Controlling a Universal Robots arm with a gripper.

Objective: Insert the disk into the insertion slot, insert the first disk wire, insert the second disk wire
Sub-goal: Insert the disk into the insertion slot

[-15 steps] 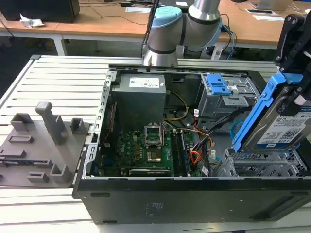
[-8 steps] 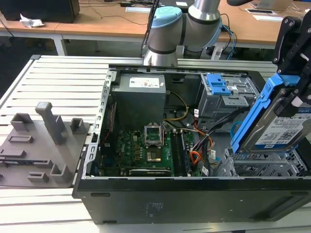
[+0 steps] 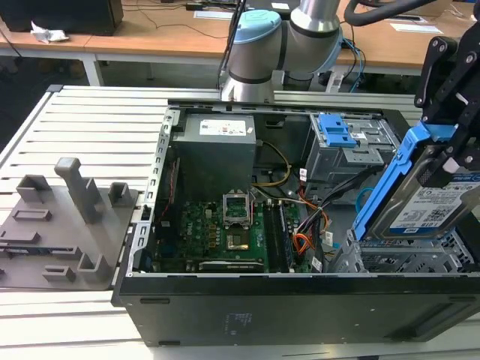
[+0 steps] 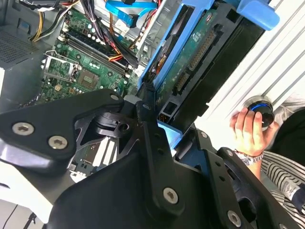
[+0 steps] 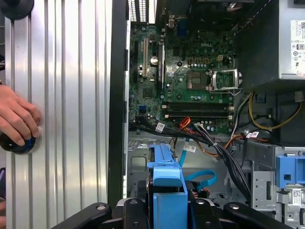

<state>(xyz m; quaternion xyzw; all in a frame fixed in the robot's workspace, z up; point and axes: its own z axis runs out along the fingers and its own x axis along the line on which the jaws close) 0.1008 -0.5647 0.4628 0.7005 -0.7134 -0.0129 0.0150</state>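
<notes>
We record the arm (image 3: 259, 45) standing at the far side of the exterior view, its joints bent toward that view's right. The gripper (image 3: 450, 142) hangs low at the right edge, jaws closed on the disk (image 3: 424, 202), which it holds tilted.

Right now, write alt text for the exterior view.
The arm's black fingers hold the blue-framed disk tilted, its lower end at the grey insertion slot on the exterior view's right of an open computer case. The motherboard lies mid-case.

Green motherboard (image 3: 217, 232), grey power supply (image 3: 217, 150)
</notes>
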